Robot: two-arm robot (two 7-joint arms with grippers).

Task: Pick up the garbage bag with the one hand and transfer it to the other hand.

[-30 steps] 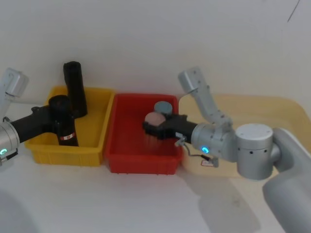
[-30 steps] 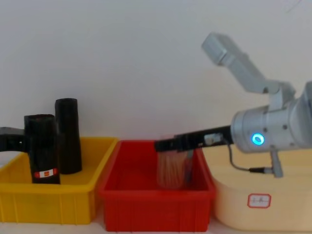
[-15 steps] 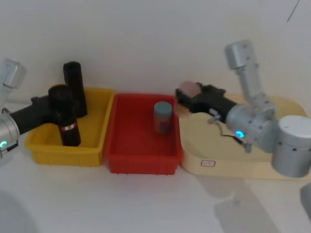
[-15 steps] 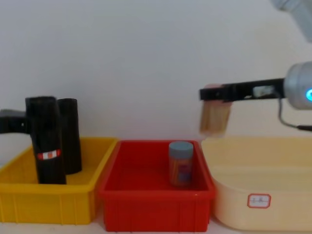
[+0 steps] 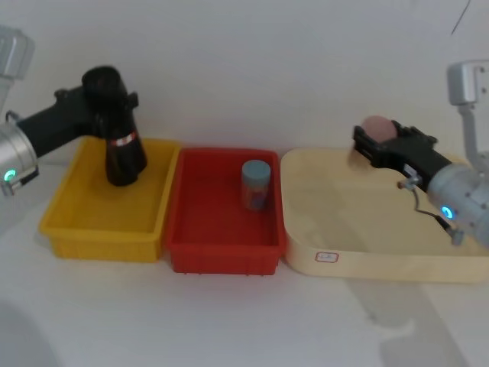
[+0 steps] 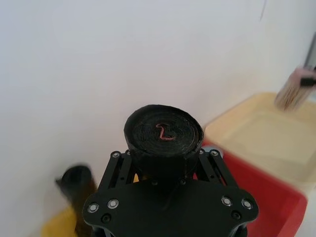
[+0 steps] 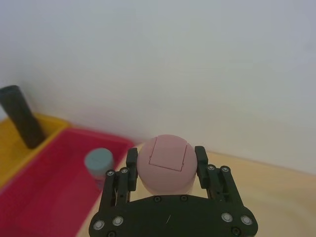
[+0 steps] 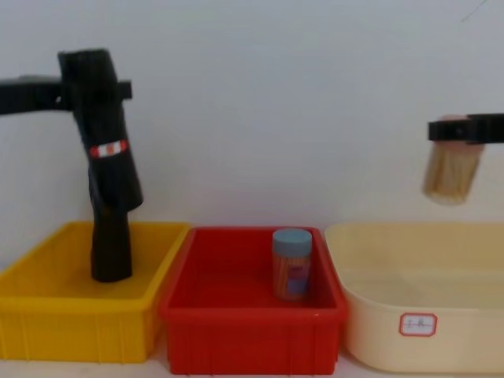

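Garbage bag (image 5: 116, 136): labelled black roll, held tilted above the yellow bin (image 5: 99, 245), clamped near its top end by the left tool (image 5: 102, 86). Probably light, firm and slick-skinned, so its free lower half suits a handover grip. The right tool (image 5: 378, 144), over the cream tub (image 5: 382, 264), grasps a pink-capped jar (image 7: 165, 165).

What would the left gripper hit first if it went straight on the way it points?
Past the garbage bag it holds, the left gripper seems to have a free line; its wrist view has the white wall straight ahead, so probably the wall first, though depth is unclear.
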